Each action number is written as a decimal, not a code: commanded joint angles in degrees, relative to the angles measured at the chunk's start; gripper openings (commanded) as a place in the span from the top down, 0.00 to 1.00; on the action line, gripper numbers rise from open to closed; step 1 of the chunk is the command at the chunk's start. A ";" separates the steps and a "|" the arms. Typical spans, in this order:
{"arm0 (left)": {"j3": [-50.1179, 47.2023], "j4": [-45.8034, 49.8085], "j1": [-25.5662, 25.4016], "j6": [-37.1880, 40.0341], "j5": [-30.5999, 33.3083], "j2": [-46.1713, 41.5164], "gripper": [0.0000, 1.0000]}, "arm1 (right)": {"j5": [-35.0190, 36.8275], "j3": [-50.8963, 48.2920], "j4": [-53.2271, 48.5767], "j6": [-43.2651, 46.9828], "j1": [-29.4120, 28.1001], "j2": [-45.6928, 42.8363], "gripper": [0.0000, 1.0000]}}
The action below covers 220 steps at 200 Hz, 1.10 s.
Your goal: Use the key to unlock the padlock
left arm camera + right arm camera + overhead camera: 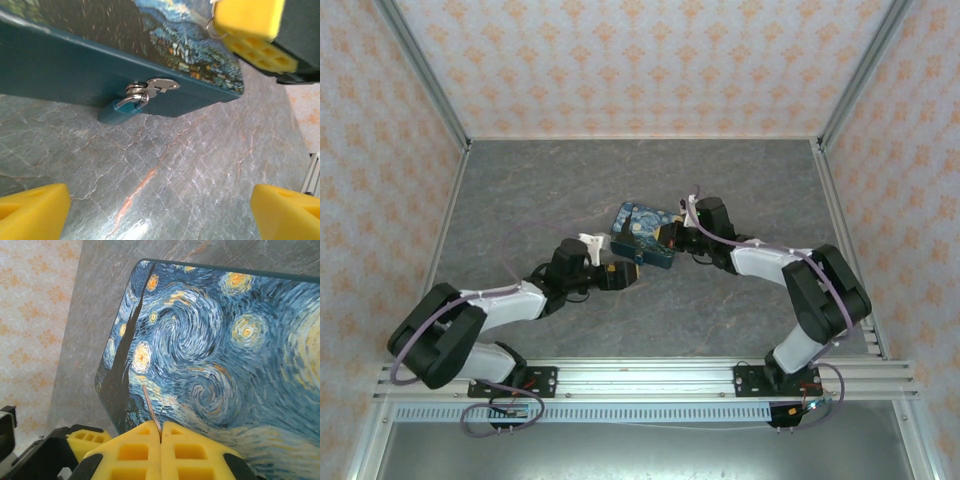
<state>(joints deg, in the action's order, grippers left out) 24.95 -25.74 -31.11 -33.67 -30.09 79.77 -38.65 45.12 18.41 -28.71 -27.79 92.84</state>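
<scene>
One shut tin box (pixel 642 235) wears the padlock (pixel 120 111).

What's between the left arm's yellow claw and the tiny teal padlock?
Bare grey marbled tabletop, seen in the left wrist view, separates left gripper from padlock.

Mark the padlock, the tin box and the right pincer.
padlock (pixel 119 111), left wrist view, on its teal body.
tin box (pixel 210 340), right wrist view, on its painted lid.
right pincer (pixel 161 432), right wrist view, between its shut yellow fingertips.
</scene>
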 commanded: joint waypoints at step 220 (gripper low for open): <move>9.82 -13.38 -3.74 3.79 7.35 22.03 0.30 | 1.37 -0.85 -4.09 4.12 0.15 2.79 1.00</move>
<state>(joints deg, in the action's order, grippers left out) 32.60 -38.02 -33.58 -30.94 -23.44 98.72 -38.79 45.43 17.43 -26.04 -27.79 93.60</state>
